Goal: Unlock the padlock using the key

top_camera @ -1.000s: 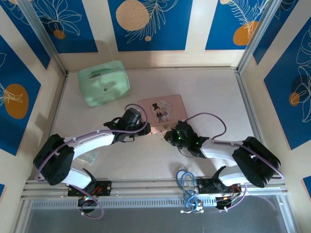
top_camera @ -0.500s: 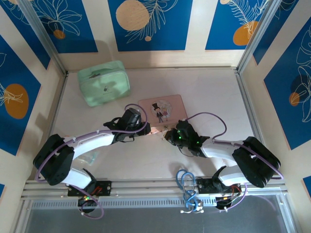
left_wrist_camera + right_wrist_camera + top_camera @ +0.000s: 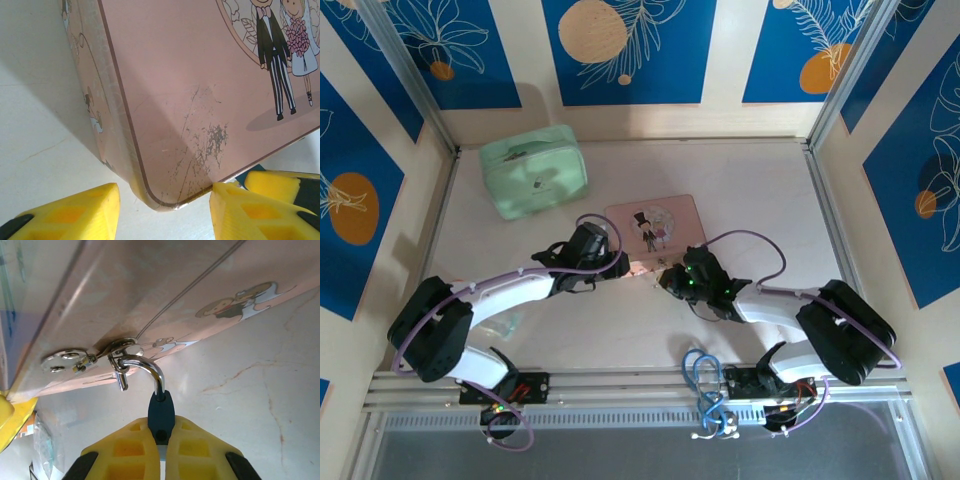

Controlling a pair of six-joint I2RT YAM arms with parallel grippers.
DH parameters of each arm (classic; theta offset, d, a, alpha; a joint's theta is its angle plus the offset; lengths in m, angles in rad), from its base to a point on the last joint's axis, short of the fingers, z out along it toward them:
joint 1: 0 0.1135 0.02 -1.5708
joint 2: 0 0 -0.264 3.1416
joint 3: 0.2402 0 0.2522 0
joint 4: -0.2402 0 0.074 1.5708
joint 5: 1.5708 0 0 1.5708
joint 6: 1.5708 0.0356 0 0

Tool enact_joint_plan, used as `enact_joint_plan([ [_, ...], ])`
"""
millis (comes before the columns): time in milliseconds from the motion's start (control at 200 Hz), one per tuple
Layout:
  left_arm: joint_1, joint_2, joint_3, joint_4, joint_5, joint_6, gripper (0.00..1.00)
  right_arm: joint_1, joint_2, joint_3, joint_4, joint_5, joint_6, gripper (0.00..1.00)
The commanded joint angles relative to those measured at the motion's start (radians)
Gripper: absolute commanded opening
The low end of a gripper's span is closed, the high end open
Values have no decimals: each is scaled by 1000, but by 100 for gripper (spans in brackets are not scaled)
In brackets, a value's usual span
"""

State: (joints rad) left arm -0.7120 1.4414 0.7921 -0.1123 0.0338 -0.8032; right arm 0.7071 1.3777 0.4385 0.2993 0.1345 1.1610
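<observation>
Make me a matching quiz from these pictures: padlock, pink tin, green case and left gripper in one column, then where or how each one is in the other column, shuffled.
Things
1 padlock
2 pink tin
3 green case
4 left gripper

Places and states
A far left part of the table, away from both arms
B open, straddling a corner of the tin
C pinched in the right gripper, hooked through the tin's clasp
D wedding couple pictured on top, lying between the two grippers

Pairs: 1-C, 2-D, 3-A, 4-B
</observation>
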Motion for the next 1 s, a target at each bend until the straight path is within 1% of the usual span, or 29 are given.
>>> enact_joint_plan([
  [0, 36, 2, -16, -54, -45, 18, 50, 21, 23, 3, -51, 17, 28, 0],
  [120, 39, 1, -21, -52, -45, 19, 50, 13, 20, -37, 13, 42, 76, 0],
  [275, 41, -5, -38, -50, -44, 16, 50, 3, 9, -70, 46, 98, 103, 0],
  [410, 42, -9, -56, -37, -43, 9, 50, -15, 8, -98, 95, 94, 112, 0],
  [525, 43, -3, -66, -24, -36, 4, 50, -15, 29, -84, 112, 77, 100, 0],
  [790, 46, -2, -65, -24, -34, 8, 50, 16, 80, 25, -35, 86, 66, 0],
  [995, 54, -7, -78, -15, -32, 8, 50, 29, 71, 36, -82, 114, 67, 0],
])
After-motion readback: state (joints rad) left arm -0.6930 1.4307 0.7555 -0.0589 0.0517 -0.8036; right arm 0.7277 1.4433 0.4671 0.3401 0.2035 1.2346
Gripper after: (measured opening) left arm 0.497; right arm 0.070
